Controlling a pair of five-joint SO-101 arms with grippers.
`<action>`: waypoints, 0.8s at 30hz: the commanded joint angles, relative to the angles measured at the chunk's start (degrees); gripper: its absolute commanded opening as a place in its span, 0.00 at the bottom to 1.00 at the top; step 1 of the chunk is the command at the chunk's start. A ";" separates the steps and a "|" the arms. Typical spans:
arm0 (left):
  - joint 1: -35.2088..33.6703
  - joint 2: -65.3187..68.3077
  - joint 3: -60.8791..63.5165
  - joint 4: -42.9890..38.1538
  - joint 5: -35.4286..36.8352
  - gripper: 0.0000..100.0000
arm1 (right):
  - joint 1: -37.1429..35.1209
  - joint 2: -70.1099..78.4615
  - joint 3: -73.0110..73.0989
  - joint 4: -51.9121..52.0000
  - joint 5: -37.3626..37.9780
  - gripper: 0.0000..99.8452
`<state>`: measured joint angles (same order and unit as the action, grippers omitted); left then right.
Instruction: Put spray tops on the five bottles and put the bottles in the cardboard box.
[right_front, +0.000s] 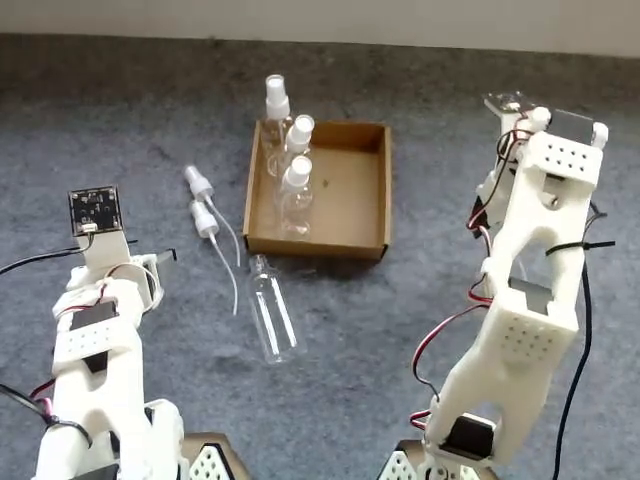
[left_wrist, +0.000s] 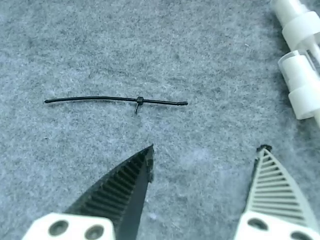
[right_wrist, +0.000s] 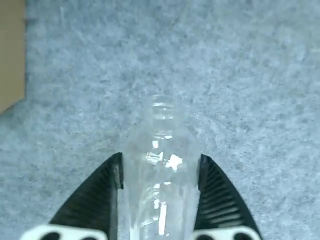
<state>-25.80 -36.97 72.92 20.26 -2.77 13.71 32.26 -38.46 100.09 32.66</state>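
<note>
My right gripper (right_wrist: 160, 160) is shut on a clear bottle (right_wrist: 161, 150) with a bare neck, held above the grey carpet beside the cardboard box (right_wrist: 11, 55). Two capped bottles (right_front: 297, 185) stand in the cardboard box (right_front: 350, 190). A third capped bottle (right_front: 277, 105) stands at its far left corner. Another uncapped bottle (right_front: 272, 312) lies on the carpet in front of the box. Two loose spray tops (right_front: 203, 200) with long tubes lie left of the box. My left gripper (left_wrist: 205, 147) hangs open over the carpet near the spray tops (left_wrist: 302, 55).
A thin black cable tie (left_wrist: 117, 100) lies on the carpet just ahead of my left gripper. The right arm (right_front: 545, 200) stands tall to the right of the box. A pale wall edge runs along the back of the carpet.
</note>
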 joint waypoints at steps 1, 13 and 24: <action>0.84 -0.04 -3.74 -0.18 0.35 0.29 | 0.13 -1.36 -3.12 1.10 -0.70 0.02; 13.14 19.82 -50.59 35.96 8.09 0.16 | -3.65 -1.19 -3.12 0.92 0.09 0.02; 15.25 55.69 -74.51 37.89 22.86 0.16 | -2.33 -1.10 -3.30 0.84 2.90 0.02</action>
<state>-13.67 11.38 5.76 57.54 17.27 10.81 32.26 -38.46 100.09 34.95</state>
